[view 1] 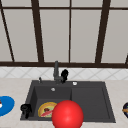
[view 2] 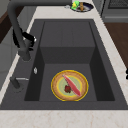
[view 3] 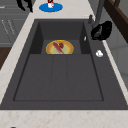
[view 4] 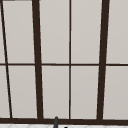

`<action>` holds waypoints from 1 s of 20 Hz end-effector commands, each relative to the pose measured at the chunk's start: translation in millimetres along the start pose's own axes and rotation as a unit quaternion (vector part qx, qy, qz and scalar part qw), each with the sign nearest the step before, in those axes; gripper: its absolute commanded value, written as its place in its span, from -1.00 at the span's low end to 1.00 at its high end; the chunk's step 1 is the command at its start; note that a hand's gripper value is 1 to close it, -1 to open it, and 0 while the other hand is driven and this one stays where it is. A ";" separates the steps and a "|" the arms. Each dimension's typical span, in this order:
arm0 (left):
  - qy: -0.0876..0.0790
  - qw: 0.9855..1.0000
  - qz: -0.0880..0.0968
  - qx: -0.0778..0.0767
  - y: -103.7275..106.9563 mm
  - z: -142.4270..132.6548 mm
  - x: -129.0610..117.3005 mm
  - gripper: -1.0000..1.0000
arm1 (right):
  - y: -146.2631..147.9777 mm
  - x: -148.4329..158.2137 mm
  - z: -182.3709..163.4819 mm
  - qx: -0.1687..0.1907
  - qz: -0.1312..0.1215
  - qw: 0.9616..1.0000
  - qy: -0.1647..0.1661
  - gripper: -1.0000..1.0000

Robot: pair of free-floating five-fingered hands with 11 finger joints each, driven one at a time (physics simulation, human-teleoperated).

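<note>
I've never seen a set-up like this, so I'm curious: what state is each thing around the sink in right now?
Right hand: at the tap, by its base; grip unclear.
Left hand: in the air at the sink's front left corner, fingers pointing down.
Tap: no water running.
Sink: dry.
Yellow plate: flat in the basin, food on it.
Blue plate: on the left counter.

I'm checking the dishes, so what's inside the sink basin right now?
In the sink basin lies a yellow plate with a red strip and a dark red bit on it. In the front view a red ball covers part of the plate.
</note>
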 end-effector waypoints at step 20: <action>0.000 1.000 0.000 0.000 0.0 0.0 0.0 0.00 | -14.2 2.0 25.4 0.030 -0.002 0.993 0.110 -1.00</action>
